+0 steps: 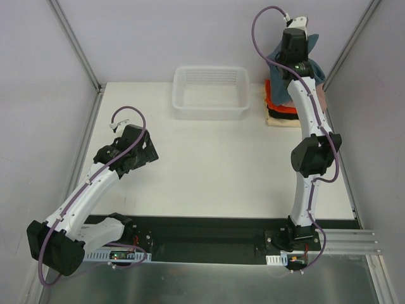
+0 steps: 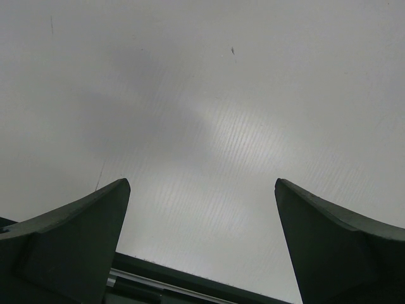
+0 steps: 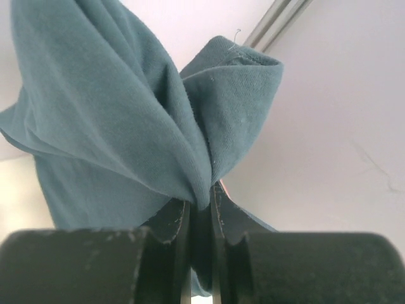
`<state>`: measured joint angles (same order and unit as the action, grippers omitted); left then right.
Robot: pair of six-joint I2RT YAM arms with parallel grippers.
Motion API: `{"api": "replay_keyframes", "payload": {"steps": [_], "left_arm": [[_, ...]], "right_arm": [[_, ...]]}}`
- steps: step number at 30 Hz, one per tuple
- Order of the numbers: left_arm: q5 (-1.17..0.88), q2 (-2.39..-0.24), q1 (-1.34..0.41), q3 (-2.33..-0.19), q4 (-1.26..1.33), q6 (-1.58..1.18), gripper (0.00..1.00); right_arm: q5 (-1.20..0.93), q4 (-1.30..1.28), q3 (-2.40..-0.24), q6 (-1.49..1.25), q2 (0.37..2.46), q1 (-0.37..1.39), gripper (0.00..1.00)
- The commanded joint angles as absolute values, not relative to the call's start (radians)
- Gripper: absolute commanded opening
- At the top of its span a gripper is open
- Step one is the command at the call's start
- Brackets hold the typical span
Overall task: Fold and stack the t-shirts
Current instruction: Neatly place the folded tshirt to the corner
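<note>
My right gripper (image 3: 201, 201) is shut on the slate blue-grey t-shirt (image 3: 114, 114), whose cloth bunches up between the jaws. In the top view the blue-grey shirt (image 1: 277, 76) hangs from the raised right gripper (image 1: 296, 35) at the far right, above a stack of folded shirts (image 1: 278, 107) with orange-red, black and cream layers showing. A dusty-pink edge (image 1: 321, 96) shows beside the arm. My left gripper (image 2: 202, 190) is open and empty over bare table; in the top view it (image 1: 144, 151) sits at the left.
A white plastic mesh basket (image 1: 211, 92) stands at the back centre, left of the stack. Enclosure walls with metal corner posts close in behind and beside the right gripper. A black base strip (image 1: 209, 237) runs along the near edge.
</note>
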<state>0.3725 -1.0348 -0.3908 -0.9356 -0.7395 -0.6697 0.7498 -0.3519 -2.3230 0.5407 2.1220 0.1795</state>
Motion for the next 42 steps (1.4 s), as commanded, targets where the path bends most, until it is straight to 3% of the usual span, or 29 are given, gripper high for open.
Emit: {"api": "replay_keyframes", "payload": {"steps": [1, 20, 42], "left_arm": [[0.387, -1.052, -0.377, -0.985, -0.749, -0.673, 0.99], [0.356, -1.063, -0.377, -0.986, -0.749, -0.670, 0.99], [0.353, -1.195, -0.376, -1.077, -0.749, -0.652, 0.99]], "right_arm": [[0.629, -0.282, -2.366, 0.412, 2.042, 0.166, 0.01], [0.555, -0.321, -2.353, 0.360, 1.986, 0.155, 0.01], [0.502, -0.249, -2.404, 0.348, 2.238, 0.035, 0.01]]}}
